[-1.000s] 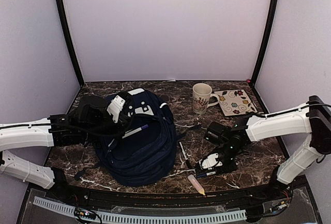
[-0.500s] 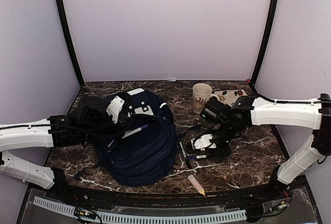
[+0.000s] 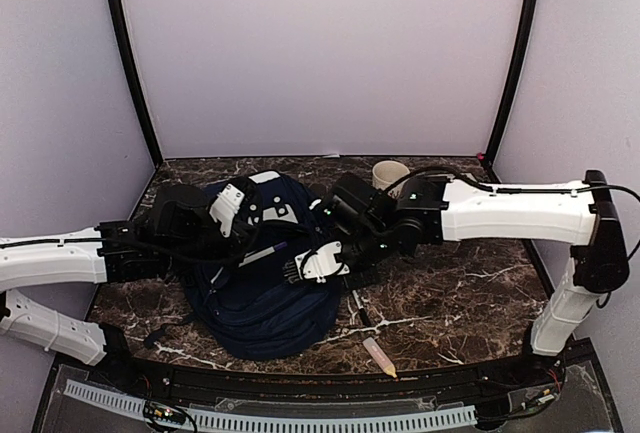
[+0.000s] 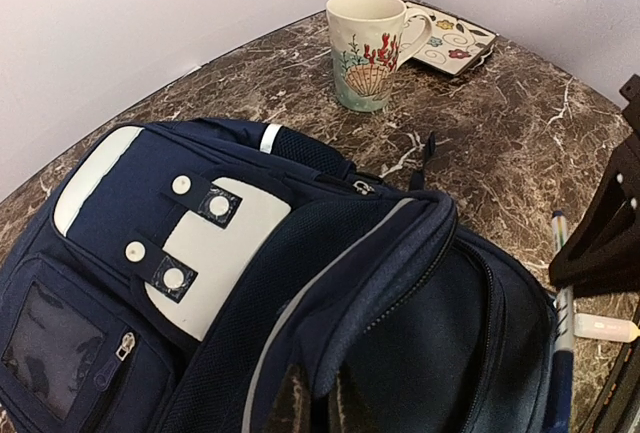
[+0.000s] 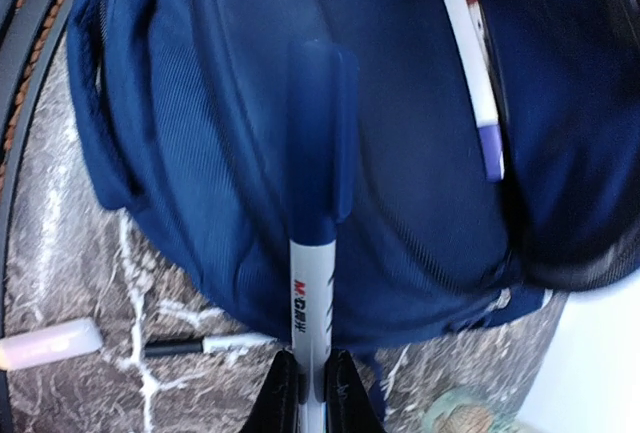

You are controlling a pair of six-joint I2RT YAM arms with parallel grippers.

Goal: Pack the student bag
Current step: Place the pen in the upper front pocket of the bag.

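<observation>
Right wrist view first: the right gripper (image 5: 311,393) is seen clenched on a pen (image 5: 312,293). The white barrel is pinched between both fingers and the blue cap is held out over the student bag (image 5: 200,113). Off to the right of the cap, a marker (image 5: 474,63) with a white body and a purple end is shown lying inside the bag's open compartment. Past the bag's edge, a biro (image 5: 200,346) and a pale tube (image 5: 45,343) are picked out near each other on the marble table (image 5: 60,253).

Over to the left wrist view: the left gripper (image 4: 312,408) is caught closed on the bag's mesh-lined rim at the bottom of the picture, and the mouth is held up and open. Only here is the bag's front laid out: a light grey patch crossed by two snap tabs, and a window pocket with a zip at the lower left. Beyond the bag a mug (image 4: 365,48) printed with a shell and coral is seen upright, and a flowered tile (image 4: 452,38) is seen just behind it.

From the top external view the tile is hidden by the right arm and only the mug's upper part is shown. The bag is found on the left half of the table, between the two arms. The left gripper is placed at its upper left and the right gripper over its right side
</observation>
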